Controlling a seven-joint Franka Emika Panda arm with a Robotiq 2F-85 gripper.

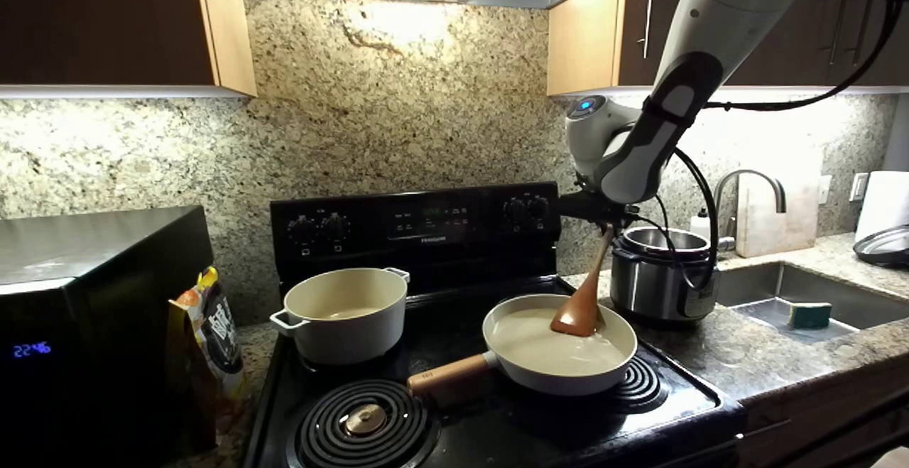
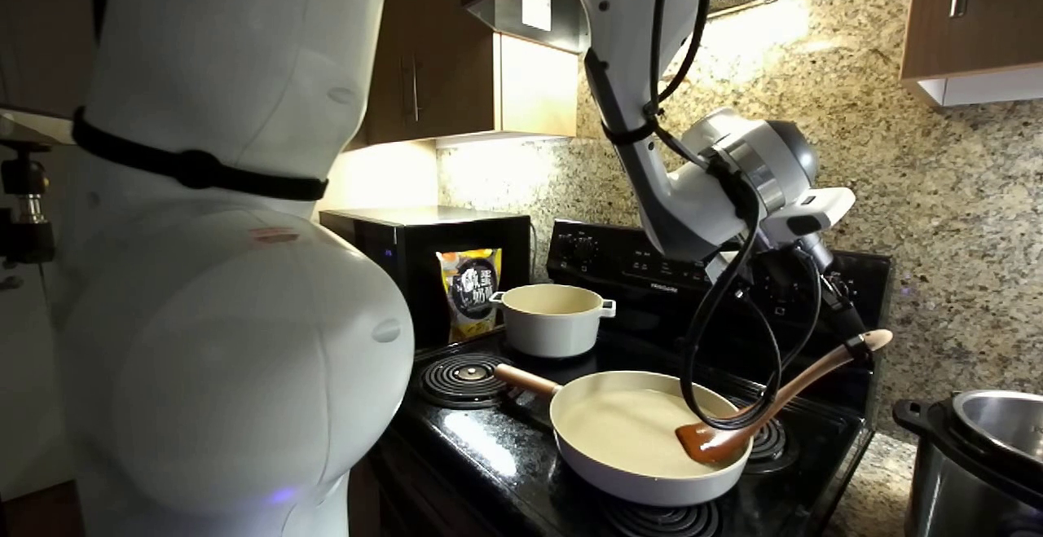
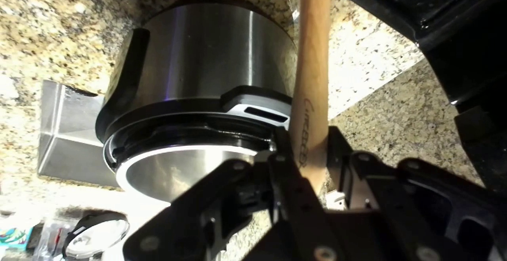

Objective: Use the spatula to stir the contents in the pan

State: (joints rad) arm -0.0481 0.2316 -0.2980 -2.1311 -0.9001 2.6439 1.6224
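My gripper (image 3: pixel 309 146) is shut on the spatula's pale wooden handle, near its upper end. In both exterior views the spatula (image 1: pixel 586 301) slants down from the gripper (image 2: pixel 855 345) into the pan (image 1: pixel 561 383). Its wide orange-brown blade (image 2: pixel 713 442) rests in the pale contents (image 1: pixel 540 344), close to the side of the pan away from the pan's wooden handle (image 1: pixel 454 373). How deep the blade dips is hard to judge. A smooth whitish layer covers the pan floor. Only the spatula's handle (image 3: pixel 313 55) shows in the wrist view; pan and blade are outside that picture.
A cream pot (image 1: pixel 348 344) with side handles stands at the stove's back. Close beside the pan, on the counter, is a steel cooker (image 1: pixel 657 290), which looms under the gripper in the wrist view. A cable loop (image 2: pixel 693 358) hangs in front of the spatula. The stove's control panel (image 1: pixel 426 223) rises behind.
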